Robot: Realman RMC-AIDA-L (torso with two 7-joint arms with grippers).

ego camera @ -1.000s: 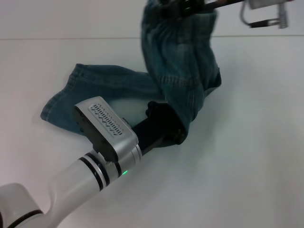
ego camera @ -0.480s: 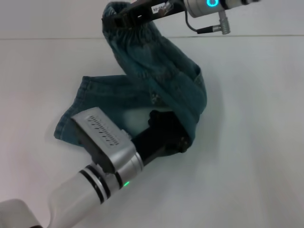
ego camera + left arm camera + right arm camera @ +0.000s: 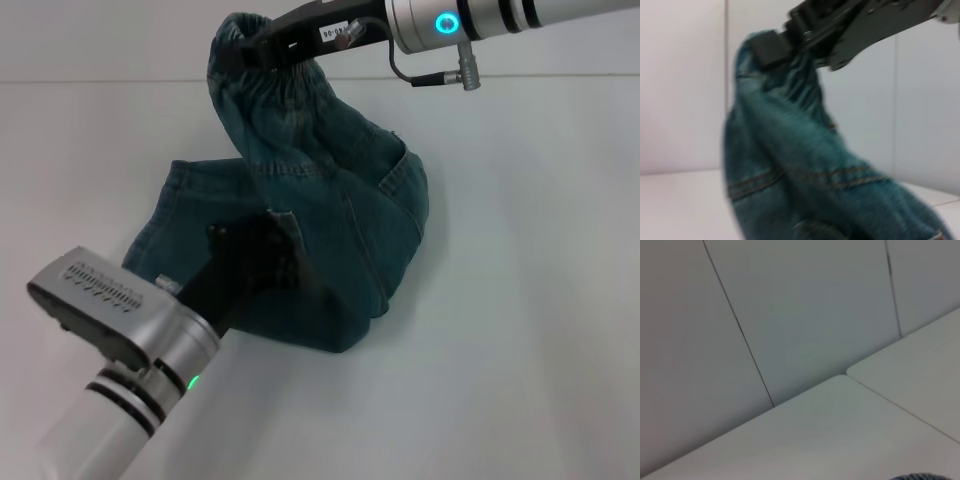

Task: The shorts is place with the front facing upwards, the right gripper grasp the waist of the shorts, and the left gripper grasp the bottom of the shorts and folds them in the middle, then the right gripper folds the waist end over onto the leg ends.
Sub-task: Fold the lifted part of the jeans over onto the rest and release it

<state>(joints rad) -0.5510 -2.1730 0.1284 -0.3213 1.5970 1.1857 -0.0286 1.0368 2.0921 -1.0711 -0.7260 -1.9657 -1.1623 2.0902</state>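
Observation:
The blue denim shorts point(image 3: 330, 230) lie partly bunched on the white table point(image 3: 530, 300). Their elastic waist point(image 3: 245, 60) is lifted at the back, with my right gripper point(image 3: 252, 45) shut on it. From there the cloth hangs down onto the leg part, whose folded edge point(image 3: 345, 335) rests on the table. My left gripper point(image 3: 252, 240) hovers low over the middle of the shorts, fingers shut. The left wrist view shows the hanging shorts point(image 3: 790, 165) pinched by the right gripper point(image 3: 785, 42). Only a sliver of denim point(image 3: 914, 476) shows in the right wrist view.
The white table extends bare to the right and front of the shorts. A pale panelled wall point(image 3: 805, 315) rises behind the table's back edge. The left arm's silver wrist point(image 3: 120, 320) crosses the front left.
My left gripper stayed shut and drew back to the left over the shorts. The right gripper carried the waist left and slightly lower; the shorts settled flatter.

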